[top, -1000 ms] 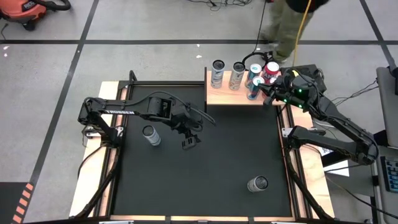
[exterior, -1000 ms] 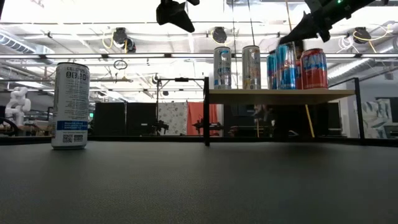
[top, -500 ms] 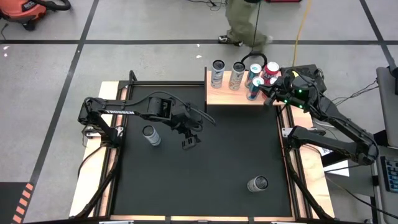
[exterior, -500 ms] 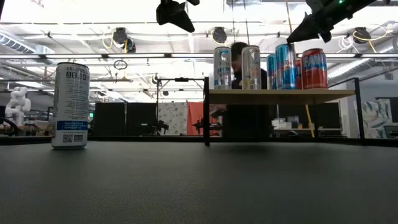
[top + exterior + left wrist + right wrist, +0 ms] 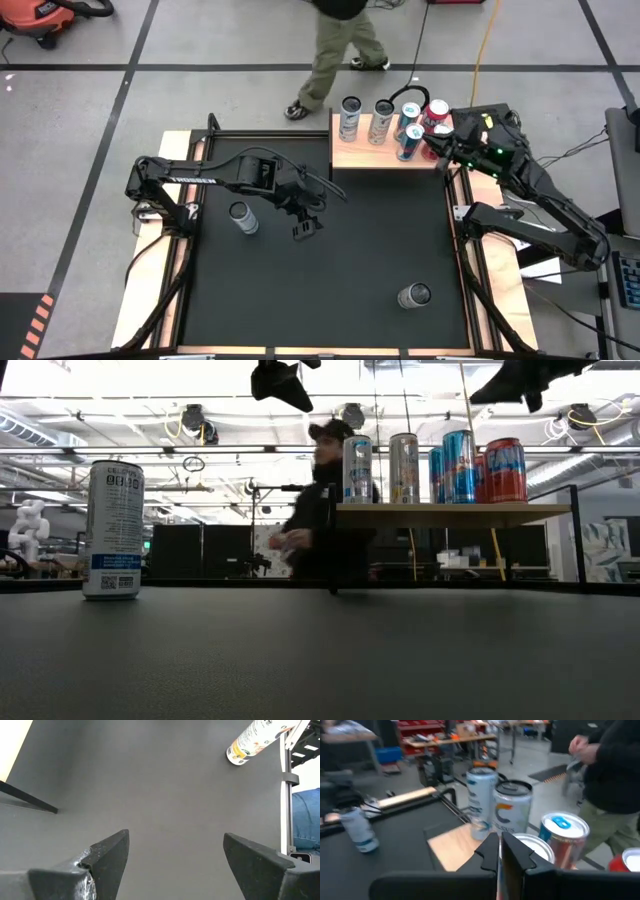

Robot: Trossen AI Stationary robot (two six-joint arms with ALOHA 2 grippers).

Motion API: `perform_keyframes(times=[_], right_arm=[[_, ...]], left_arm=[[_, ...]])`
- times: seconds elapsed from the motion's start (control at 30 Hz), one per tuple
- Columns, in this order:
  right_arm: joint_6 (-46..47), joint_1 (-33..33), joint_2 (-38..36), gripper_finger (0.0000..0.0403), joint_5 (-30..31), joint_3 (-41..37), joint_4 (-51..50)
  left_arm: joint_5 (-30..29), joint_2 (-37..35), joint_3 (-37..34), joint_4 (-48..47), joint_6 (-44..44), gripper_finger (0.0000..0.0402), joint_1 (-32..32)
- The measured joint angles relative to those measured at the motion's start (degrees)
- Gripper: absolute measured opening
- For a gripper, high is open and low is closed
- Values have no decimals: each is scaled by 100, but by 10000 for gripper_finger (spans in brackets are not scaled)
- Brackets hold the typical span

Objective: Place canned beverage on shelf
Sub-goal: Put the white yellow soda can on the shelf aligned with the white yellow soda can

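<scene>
Cans point(image 5: 400, 122) were seen from the high view standing upright on the shelf point(image 5: 352, 152), six in all, grouped toward its right end, where the right gripper point(image 5: 432, 143) was held, closed on nothing, just beside the blue can point(image 5: 406, 142). The left gripper point(image 5: 305, 228) was found well apart from the shelf, over the black mat point(image 5: 340, 270), with a white can point(image 5: 241, 216) near it and another can point(image 5: 414, 295) standing far from the shelf. In the low view, the shelf point(image 5: 450, 513) was shown bearing silver, blue and red cans, a person point(image 5: 315, 510) passing behind it. In the left wrist view, the fingers point(image 5: 107, 855) were spread wide with nothing between them. In the right wrist view, the fingers point(image 5: 501, 851) were pressed together above the shelf's cans.
</scene>
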Motion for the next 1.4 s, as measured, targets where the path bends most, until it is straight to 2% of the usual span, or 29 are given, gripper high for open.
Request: perform_keyframes(times=[0.17, 0.37, 0.5, 0.63, 0.8, 1.07, 1.3, 1.4], right_arm=[[0, 2, -410, 0, -547, 0, 1], [8, 1, -769, 1, -536, 2, -188], [-4, 1, -866, 18, -532, 4, -248], [-117, 2, -874, 60, -539, 4, -587], [-461, 2, -872, 132, -541, 4, -1146], [-347, 1, -872, 238, -540, 4, -2117], [-16, 1, -872, 283, -532, 4, -2355], [286, 0, -870, 287, -1043, 7, -2276]], left_arm=[[0, 0, 0, -2, -4, 322, 0], [0, 0, 0, -2, -4, 322, 0], [0, 0, 0, -2, -7, 322, 0], [0, 0, 0, -2, -7, 322, -2], [0, 0, 0, -2, -9, 322, -2], [0, 0, 0, 32, -9, 322, 0], [0, 0, 0, 316, -9, 322, 0], [0, 0, 0, 317, -9, 322, 0]])
